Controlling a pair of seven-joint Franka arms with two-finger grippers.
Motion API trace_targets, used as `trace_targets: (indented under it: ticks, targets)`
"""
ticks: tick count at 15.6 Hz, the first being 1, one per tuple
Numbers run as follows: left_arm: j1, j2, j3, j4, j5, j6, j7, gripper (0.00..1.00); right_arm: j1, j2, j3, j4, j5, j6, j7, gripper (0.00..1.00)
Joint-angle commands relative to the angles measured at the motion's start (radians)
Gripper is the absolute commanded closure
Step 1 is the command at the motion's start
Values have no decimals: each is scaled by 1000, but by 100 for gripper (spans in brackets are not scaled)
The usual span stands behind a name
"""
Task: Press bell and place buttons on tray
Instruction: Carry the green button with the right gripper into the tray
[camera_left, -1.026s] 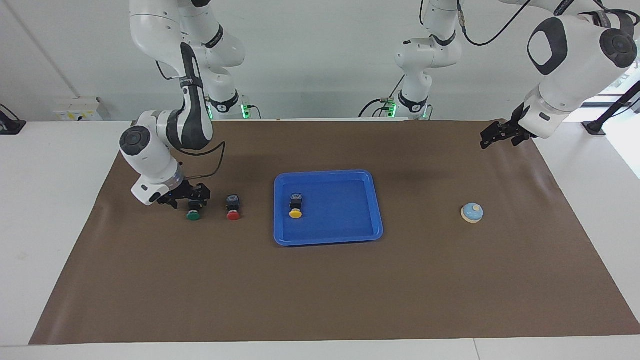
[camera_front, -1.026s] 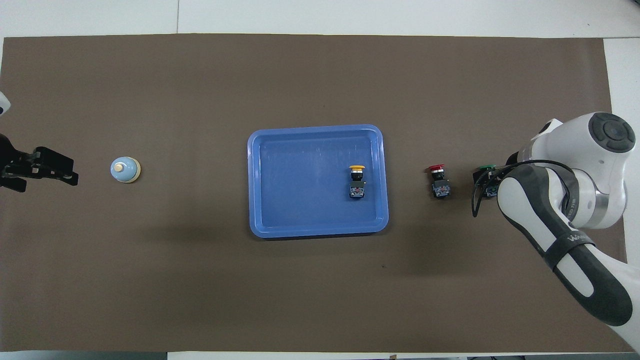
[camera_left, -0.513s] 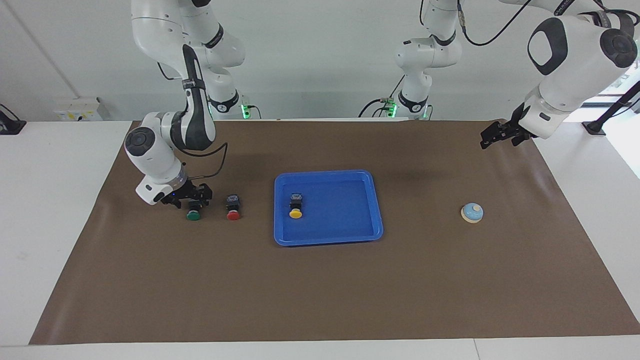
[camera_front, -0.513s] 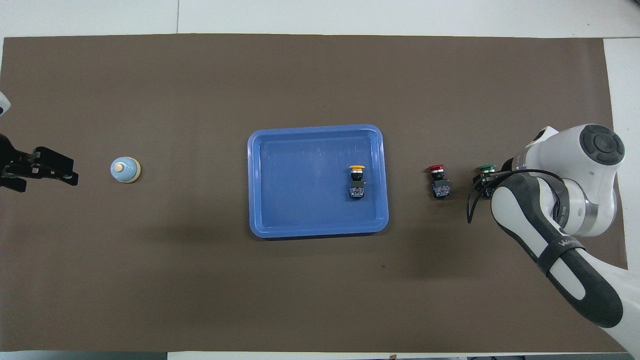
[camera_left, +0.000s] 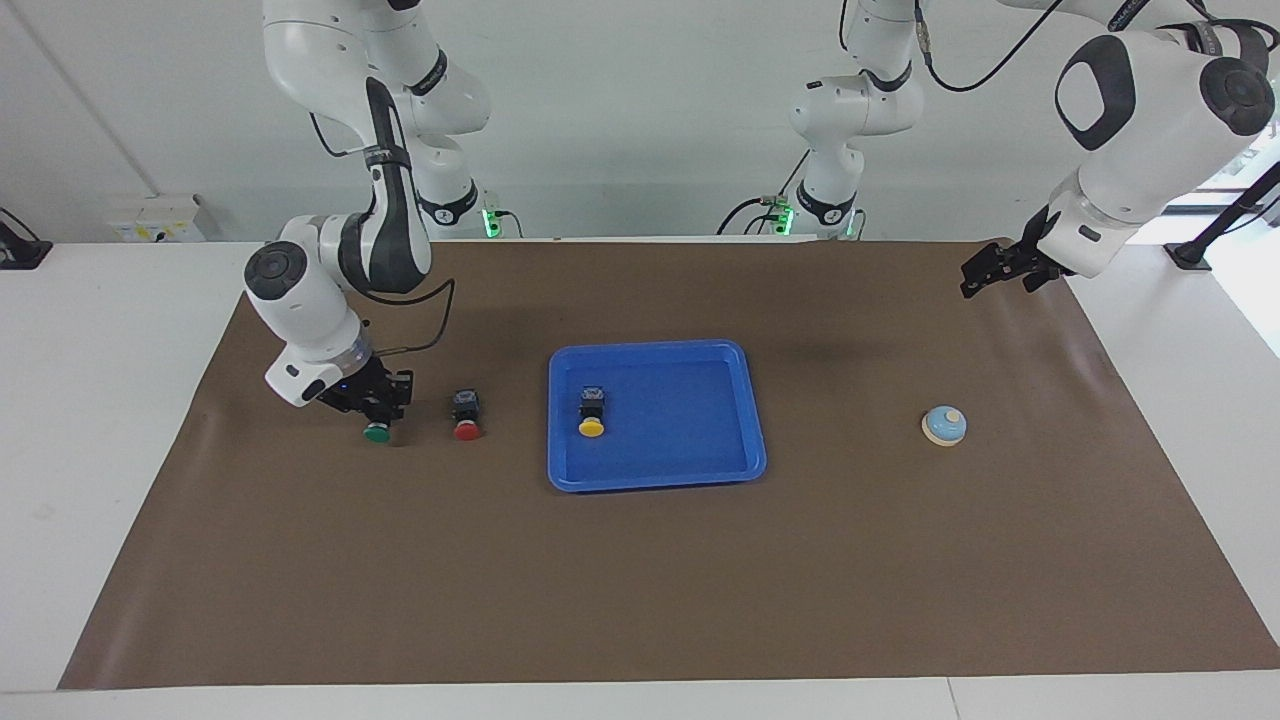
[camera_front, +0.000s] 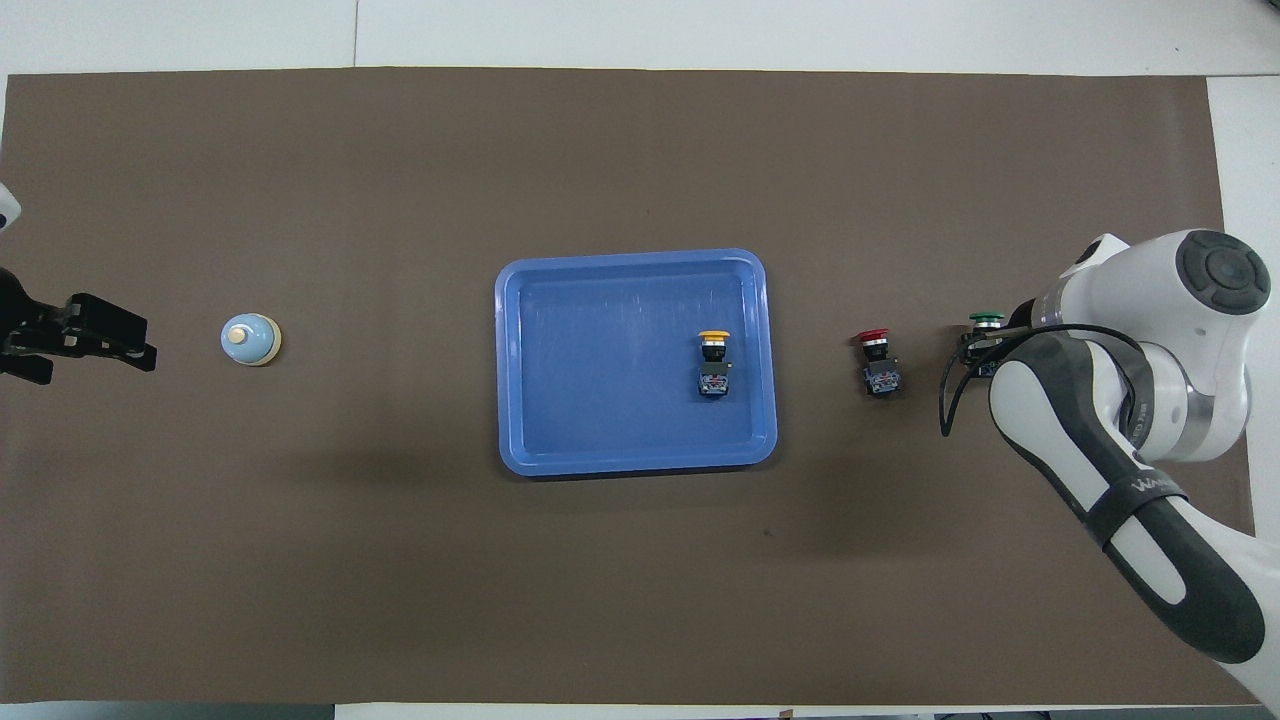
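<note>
My right gripper (camera_left: 378, 410) pinches the green button (camera_left: 377, 432), apparently just lifted.
My left gripper (camera_left: 985, 270) waits, open and empty, above the mat (camera_left: 640, 580).

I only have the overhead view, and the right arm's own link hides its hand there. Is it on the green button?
Observer: Yes. In the facing view the right gripper is down on the green button, closed on its black body.
Operator: Is the left gripper touching the bell?
Observer: No. The left gripper hangs in the air over the mat, well clear of the bell. That arm waits.
</note>
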Motion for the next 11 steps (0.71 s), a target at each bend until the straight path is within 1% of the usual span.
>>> trace_targets:
  ticks: [1, 3, 4, 8, 9, 11]
  targets:
    - [-4, -28, 3, -28, -1, 7, 4, 0, 128, 17, 9, 124, 12, -99, 130, 100]
    - [-4, -28, 3, -28, 1, 7, 4, 0, 249, 28, 9, 150, 11, -85, 300, 100]
    - [-4, -28, 3, -28, 1, 7, 4, 0, 300, 39, 9, 169, 11, -85, 348, 100]
    - [-4, -28, 3, -28, -1, 7, 4, 0, 467, 160, 9, 300, 15, -82, 561, 100]
    - [-4, -28, 3, -28, -1, 7, 4, 0, 492, 189, 9, 325, 17, -80, 608, 100]
    - [-4, -28, 3, -28, 1, 7, 4, 0, 529, 213, 9, 328, 18, -52, 645, 100]
